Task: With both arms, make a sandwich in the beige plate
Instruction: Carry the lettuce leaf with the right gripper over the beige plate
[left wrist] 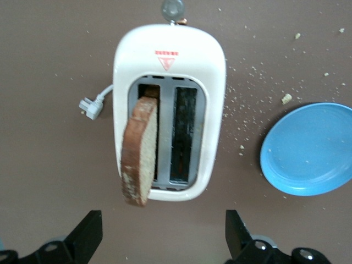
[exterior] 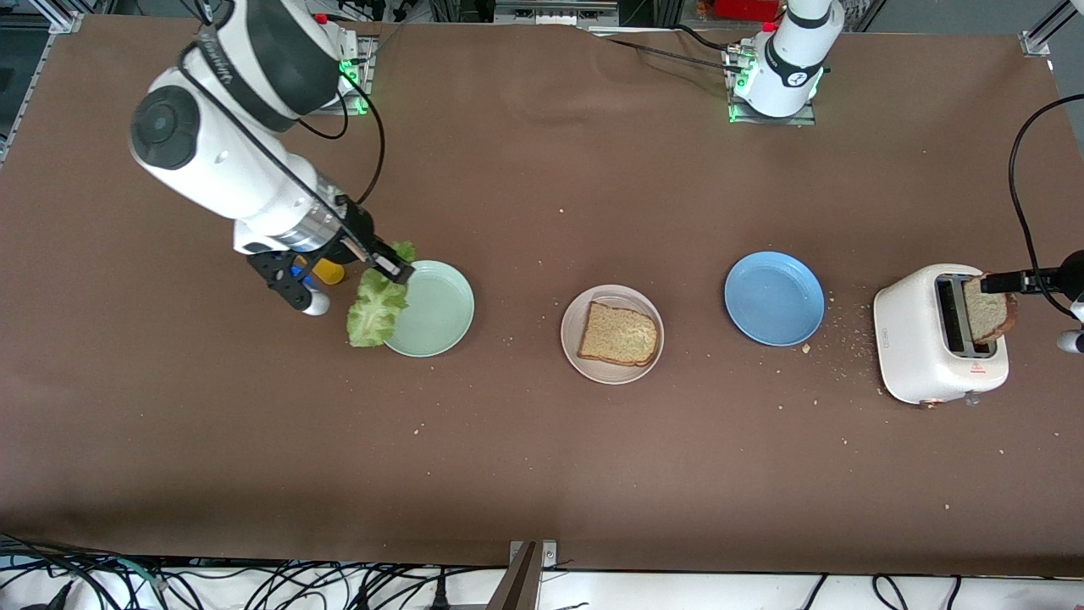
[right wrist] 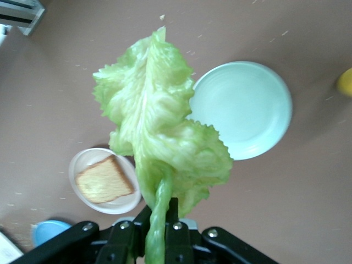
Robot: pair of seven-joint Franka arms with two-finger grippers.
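My right gripper is shut on the stalk of a ruffled green lettuce leaf, which hangs over the rim of the mint-green plate. In the right wrist view the lettuce leaf droops from the right gripper. The beige plate lies mid-table with one toasted bread slice on it. A second bread slice stands tilted in a slot of the white toaster. My left gripper hangs open over the table beside the toaster, holding nothing.
An empty blue plate lies between the beige plate and the toaster. Crumbs are scattered around it. The toaster's white plug lies loose on the table. A yellow object sits beside the right gripper. A black cable loops above the toaster.
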